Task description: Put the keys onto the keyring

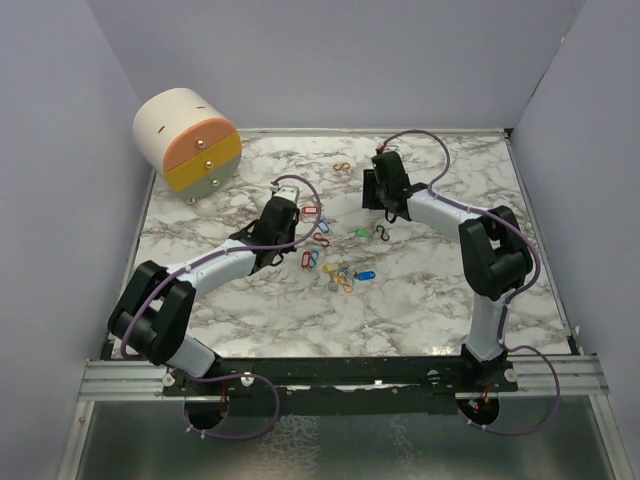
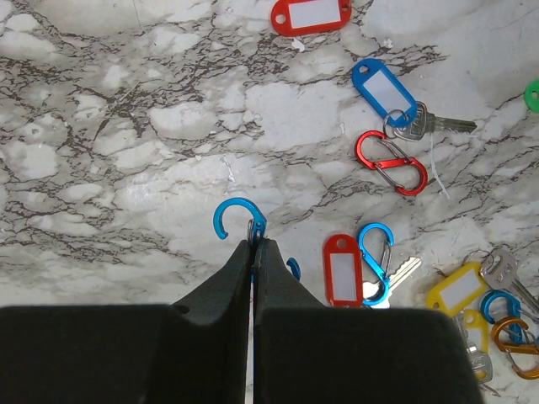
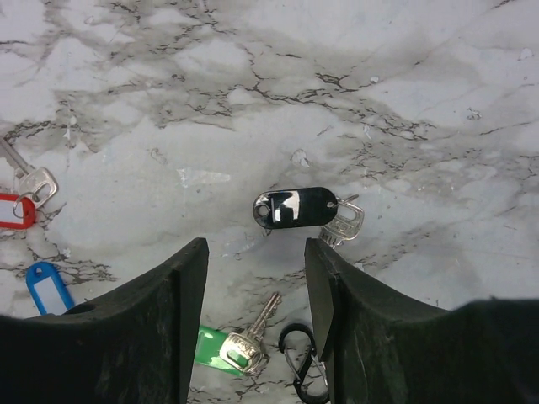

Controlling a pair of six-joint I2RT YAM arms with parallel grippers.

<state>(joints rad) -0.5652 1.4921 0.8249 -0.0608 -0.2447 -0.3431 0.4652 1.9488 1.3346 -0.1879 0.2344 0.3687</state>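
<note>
Six tagged keys [image 2: 421, 124] show in the left wrist view on the marble table [image 2: 126, 126]: two red, one blue, two yellow, and a sliver of the green tag [image 2: 533, 94] at the right edge. The upper red tag [image 2: 310, 15] lies crosswise with its hole end to the left. The blue tag [image 2: 383, 90] runs diagonally from upper left to lower right, its key blade pointing right. The lower red tag [image 2: 343, 269] lies lengthwise up the view, hole end up. The yellow tags [image 2: 457, 289] sit in a tangle at lower right.

Three loose clips are clear there: a red clip [image 2: 390, 162] just below the blue tag, a blue one beside the lower red tag, and an orange clip [image 2: 515, 341] in the corner (a blue loop among the yellow tags may be a fourth; I cannot tell).

The left gripper [image 2: 253, 244] is clamped tight on a blue clip [image 2: 238, 220], whose open hook curls up and left past the fingertips.

The right wrist view shows four tags. The black tag [image 3: 295, 208] lies crosswise just beyond the fingers, key at its right end. The green tag's key points up and right, and a red and a blue tag sit at the left edge. One black clip [image 3: 299, 362] lies below. The right gripper [image 3: 255, 248] stands parted, holding nothing.

From above, the left arm [image 1: 215, 262] stretches low, forward and rightward. The right arm [image 1: 445, 212] folds at a raised elbow and its forearm runs leftward. The keys lie mid-table between them.
</note>
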